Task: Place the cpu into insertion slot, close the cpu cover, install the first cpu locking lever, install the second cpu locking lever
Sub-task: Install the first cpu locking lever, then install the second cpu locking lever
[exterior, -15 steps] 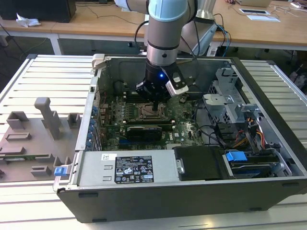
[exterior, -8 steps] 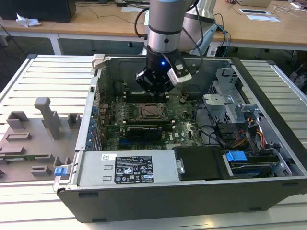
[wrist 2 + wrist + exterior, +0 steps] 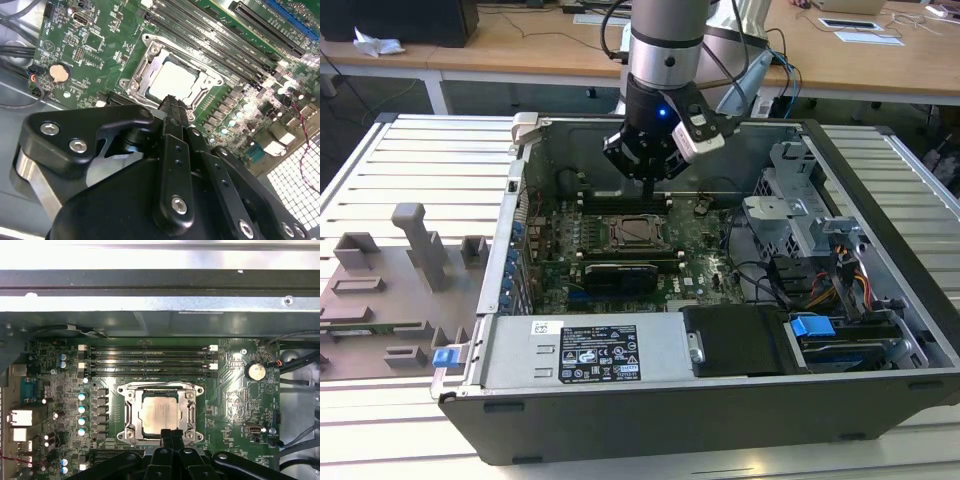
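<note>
The cpu [image 3: 159,412] [image 3: 172,80], a silvery square chip, lies flat in the insertion slot [image 3: 637,232] on the green motherboard. The cpu cover [image 3: 131,410] [image 3: 141,70], a silvery frame with a square window, lies down flat around the chip. Thin wire levers run along the frame's edges; I cannot tell whether they are latched. My gripper [image 3: 171,434] [image 3: 172,106] [image 3: 648,178] hangs just above the slot's edge, its black fingers pressed together and holding nothing.
Long memory slots [image 3: 150,360] lie beside the socket, and a black block [image 3: 620,275] sits on its other side. The case walls, the power supply [image 3: 590,350] and the drive cage [image 3: 800,220] hem the board in. A grey fixture board [image 3: 390,290] lies at the exterior view's left.
</note>
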`<state>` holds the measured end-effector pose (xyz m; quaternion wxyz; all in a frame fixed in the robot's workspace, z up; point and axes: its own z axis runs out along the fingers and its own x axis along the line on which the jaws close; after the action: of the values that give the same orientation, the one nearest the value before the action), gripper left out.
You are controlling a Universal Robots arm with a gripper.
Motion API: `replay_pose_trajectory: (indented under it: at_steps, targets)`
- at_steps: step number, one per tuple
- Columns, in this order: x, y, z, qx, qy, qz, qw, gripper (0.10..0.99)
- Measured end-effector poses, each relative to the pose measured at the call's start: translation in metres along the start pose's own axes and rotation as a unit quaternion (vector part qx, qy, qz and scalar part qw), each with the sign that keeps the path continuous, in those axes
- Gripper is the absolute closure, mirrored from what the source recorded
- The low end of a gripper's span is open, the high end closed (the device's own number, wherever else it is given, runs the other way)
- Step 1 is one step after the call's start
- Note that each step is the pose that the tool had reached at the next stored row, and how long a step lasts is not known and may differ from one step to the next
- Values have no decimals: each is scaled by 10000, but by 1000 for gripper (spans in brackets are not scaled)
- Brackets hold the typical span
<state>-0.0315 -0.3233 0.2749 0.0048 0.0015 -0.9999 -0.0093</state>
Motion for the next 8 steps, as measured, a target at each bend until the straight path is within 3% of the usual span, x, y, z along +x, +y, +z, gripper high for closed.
replay_pose_trajectory:
  at_steps: [8]
  targets:
    - [0, 0, 0, -1, 0, 0, 10000, 980]
